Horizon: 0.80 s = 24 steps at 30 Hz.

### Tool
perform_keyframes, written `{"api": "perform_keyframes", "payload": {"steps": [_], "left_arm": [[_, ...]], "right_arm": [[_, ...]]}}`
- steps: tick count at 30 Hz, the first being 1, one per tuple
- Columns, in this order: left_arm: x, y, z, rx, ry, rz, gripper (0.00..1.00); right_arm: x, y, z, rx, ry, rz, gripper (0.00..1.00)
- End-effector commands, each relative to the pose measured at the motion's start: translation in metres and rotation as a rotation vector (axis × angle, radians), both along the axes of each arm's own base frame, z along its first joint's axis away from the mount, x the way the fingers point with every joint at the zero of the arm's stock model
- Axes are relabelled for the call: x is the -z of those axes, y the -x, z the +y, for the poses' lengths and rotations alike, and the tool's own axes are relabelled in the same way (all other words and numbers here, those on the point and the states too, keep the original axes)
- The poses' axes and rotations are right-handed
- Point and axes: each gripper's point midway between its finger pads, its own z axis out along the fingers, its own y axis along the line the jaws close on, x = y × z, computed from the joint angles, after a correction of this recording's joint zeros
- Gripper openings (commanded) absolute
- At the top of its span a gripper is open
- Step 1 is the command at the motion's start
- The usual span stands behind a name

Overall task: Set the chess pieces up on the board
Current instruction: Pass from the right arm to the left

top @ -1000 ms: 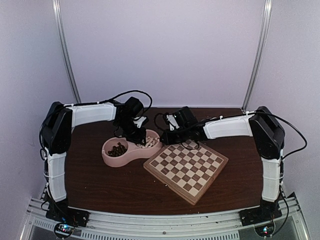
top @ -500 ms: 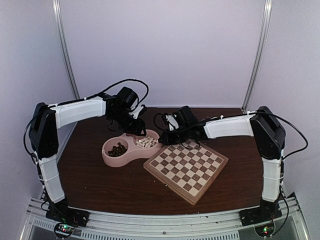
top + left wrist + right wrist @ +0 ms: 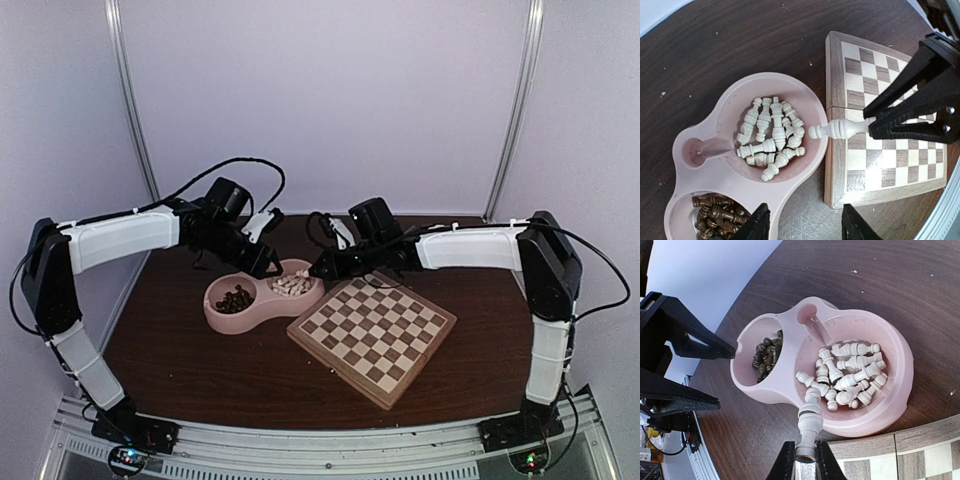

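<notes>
My right jaws clench a cream-white turned chess piece (image 3: 810, 421) sideways by its base at eleven o'clock of the checkered wooden board (image 3: 372, 335); my left jaws gape empty. Best tipped upright before lowering.

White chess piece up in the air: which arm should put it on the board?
Right. The right jaws are shut on the white piece, just beside the board. The left jaws hang open and empty over the pink dish.
</notes>
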Motion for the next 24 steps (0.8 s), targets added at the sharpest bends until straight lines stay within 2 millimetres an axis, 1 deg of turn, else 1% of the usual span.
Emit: {"api": "perform_keyframes", "payload": {"steps": [1, 6, 7, 8, 9, 10, 11, 12, 15, 16, 18, 21, 24], "left_arm": [[-0.042, -0.004, -0.002, 0.093, 0.089, -0.228, 0.50], [-0.054, 0.016, -0.005, 0.195, 0.197, -0.324, 0.50], [-0.054, 0.019, -0.005, 0.202, 0.211, -0.340, 0.51], [-0.053, 0.020, -0.004, 0.201, 0.220, -0.358, 0.54], [-0.053, 0.022, -0.003, 0.203, 0.229, -0.370, 0.64], [-0.052, 0.025, -0.005, 0.216, 0.242, -0.370, 0.83], [-0.052, 0.028, -0.007, 0.250, 0.250, -0.382, 0.96], [-0.050, 0.031, -0.009, 0.277, 0.258, -0.381, 0.97], [-0.048, 0.045, -0.019, 0.385, 0.308, -0.396, 0.97], [-0.049, 0.051, -0.022, 0.429, 0.331, -0.410, 0.96], [-0.051, 0.056, -0.024, 0.478, 0.354, -0.471, 0.93], [-0.055, 0.070, -0.026, 0.567, 0.393, -0.553, 0.86], [-0.055, 0.086, -0.029, 0.690, 0.423, -0.595, 0.78]], "right_arm": [[-0.044, 0.008, 0.004, -0.046, -0.090, -0.016, 0.00], [-0.063, 0.024, 0.004, -0.092, -0.124, -0.022, 0.00], [-0.066, 0.028, 0.004, -0.099, -0.129, -0.023, 0.00], [-0.068, 0.031, 0.002, -0.105, -0.134, -0.021, 0.00], [-0.070, 0.034, 0.001, -0.109, -0.137, -0.019, 0.00], [-0.071, 0.038, 0.000, -0.117, -0.141, -0.015, 0.00], [-0.073, 0.041, -0.001, -0.125, -0.146, -0.010, 0.00], [-0.074, 0.046, -0.002, -0.135, -0.149, -0.005, 0.00], [-0.076, 0.060, -0.006, -0.161, -0.152, 0.009, 0.00], [-0.077, 0.065, -0.009, -0.167, -0.150, 0.012, 0.00], [-0.077, 0.074, -0.015, -0.178, -0.145, 0.020, 0.00], [-0.080, 0.088, -0.023, -0.204, -0.143, 0.024, 0.00], [-0.085, 0.101, -0.029, -0.236, -0.148, 0.022, 0.00]]}}
